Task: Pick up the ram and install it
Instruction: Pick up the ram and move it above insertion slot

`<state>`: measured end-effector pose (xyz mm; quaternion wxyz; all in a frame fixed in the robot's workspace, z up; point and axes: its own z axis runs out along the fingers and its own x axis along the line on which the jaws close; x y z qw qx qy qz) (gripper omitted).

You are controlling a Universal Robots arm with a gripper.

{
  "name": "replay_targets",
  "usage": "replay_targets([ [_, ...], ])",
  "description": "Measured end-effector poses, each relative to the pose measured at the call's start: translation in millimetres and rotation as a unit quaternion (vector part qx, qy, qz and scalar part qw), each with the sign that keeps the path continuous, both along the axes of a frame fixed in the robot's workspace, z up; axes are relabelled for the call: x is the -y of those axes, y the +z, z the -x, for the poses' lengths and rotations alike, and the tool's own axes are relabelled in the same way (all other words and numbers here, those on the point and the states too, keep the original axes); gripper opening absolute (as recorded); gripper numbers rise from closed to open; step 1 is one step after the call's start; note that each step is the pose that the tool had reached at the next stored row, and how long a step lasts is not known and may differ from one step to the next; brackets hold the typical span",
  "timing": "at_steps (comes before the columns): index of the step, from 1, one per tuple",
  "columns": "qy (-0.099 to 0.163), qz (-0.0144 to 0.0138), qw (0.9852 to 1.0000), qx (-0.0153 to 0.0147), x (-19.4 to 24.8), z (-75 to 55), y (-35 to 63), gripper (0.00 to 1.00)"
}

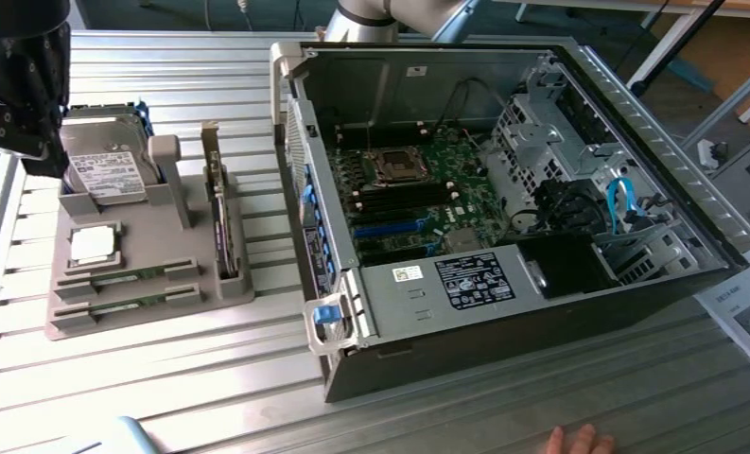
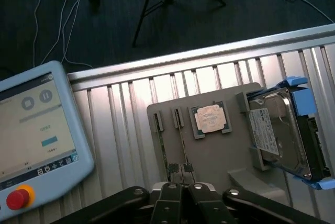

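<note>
Hanging with jaws pressed together, the black gripper (image 2: 180, 187) faces the long, thin green ram stick (image 2: 181, 141), lying lengthwise just ahead in its grey plastic holder (image 2: 220, 156).

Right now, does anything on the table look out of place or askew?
Yes: a person's hand lies at the edge of the table, near the open computer case and close to the work area. Nothing looks spilled or damaged.

Strong light produces glare on the ribbed aluminium table (image 1: 135, 378) and the square silver processor chip (image 2: 211, 118). The open black computer case (image 1: 539, 340) interior is shadowed.
</note>
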<state>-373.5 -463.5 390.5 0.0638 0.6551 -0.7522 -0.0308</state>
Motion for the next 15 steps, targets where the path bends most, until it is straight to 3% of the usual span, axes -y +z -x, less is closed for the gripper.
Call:
replay_targets([
  [3,0.043,0.0000,0.9991,0.0009,0.0,0.0,0.0,0.11],
  [5,0.068,0.0002,0.9977,0.0049,0.0,0.0,0.0,0.11],
  [15,0.073,0.0003,0.9973,0.0056,0.0,0.0,-1.5,0.11],
])
